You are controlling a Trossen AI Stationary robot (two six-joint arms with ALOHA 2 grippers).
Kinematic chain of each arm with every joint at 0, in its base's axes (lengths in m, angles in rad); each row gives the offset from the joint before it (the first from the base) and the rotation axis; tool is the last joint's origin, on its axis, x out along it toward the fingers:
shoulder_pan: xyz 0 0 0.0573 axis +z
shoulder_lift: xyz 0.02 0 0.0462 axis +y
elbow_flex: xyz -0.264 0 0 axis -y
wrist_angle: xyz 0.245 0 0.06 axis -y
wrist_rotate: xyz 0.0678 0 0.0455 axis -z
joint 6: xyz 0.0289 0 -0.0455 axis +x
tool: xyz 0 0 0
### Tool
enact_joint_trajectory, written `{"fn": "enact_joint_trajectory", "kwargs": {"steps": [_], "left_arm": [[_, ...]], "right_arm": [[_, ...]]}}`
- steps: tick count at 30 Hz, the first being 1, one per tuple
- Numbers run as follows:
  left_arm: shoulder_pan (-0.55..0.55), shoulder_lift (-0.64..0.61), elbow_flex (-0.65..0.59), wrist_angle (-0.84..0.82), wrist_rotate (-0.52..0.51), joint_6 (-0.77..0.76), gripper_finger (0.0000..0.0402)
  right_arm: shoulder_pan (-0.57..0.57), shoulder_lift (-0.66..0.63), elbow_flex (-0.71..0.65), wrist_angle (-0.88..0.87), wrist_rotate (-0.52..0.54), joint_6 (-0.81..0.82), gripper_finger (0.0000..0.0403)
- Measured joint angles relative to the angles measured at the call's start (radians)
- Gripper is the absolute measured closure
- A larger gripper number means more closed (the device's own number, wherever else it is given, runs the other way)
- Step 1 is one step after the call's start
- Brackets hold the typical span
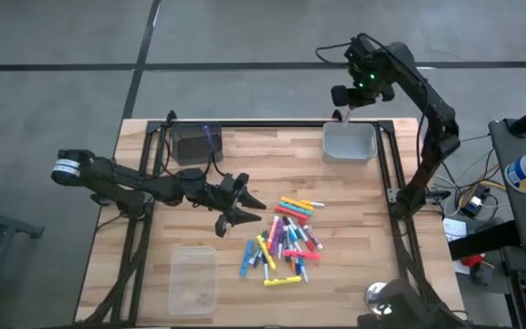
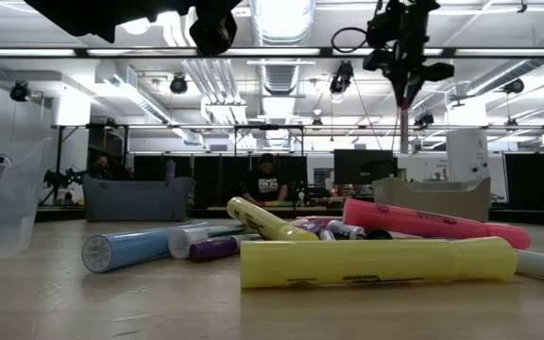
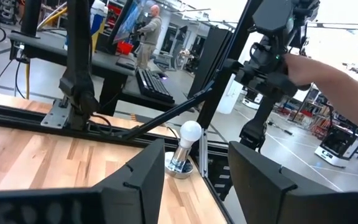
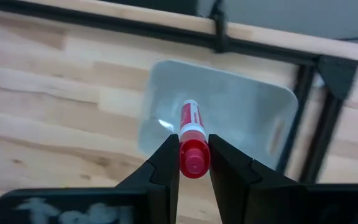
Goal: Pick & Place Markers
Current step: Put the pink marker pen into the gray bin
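Observation:
Several markers [image 1: 286, 239] in mixed colours lie in a loose pile on the wooden table, right of centre; the low view shows them close up [image 2: 376, 260]. My right gripper [image 1: 345, 108] hangs high over the grey bin [image 1: 350, 143] at the far right, shut on a red marker [image 4: 192, 134]. In the low view that marker [image 2: 404, 118] hangs above the bin [image 2: 433, 198]. My left gripper [image 1: 256, 208] stands open just left of the pile, with nothing between its fingers [image 3: 142, 180]. My right gripper pinches the red marker at its red cap end [image 4: 194, 152] between its two fingers. The fingers point down from above and the marker runs along them. It hangs nearly upright below the fingertips, lifted clear, over the inside of the grey bin [image 4: 247, 112].
A black bin [image 1: 194, 143] with a purple marker in it stands at the far left. A clear plastic tub [image 1: 194, 279] sits near the front left. A small bulb-shaped fixture [image 1: 379, 294] stands at the front right corner. A person's arm [image 3: 334, 74] shows beyond the table.

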Motion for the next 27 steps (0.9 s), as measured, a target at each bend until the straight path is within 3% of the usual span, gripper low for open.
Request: {"fn": "enact_joint_trajectory", "kwargs": {"steps": [15,27], "left_arm": [[0.0,0.0,0.0,0.002,0.0,-0.007,0.0232],[0.0,0.0,0.0,0.002,0.0,-0.008,0.0232]], "right_arm": [[-0.079,-0.209,-0.302,0.053,0.076,0.0,0.0335],[-0.081,-0.175,-0.391,0.136,0.079,0.02,0.0335]]}}
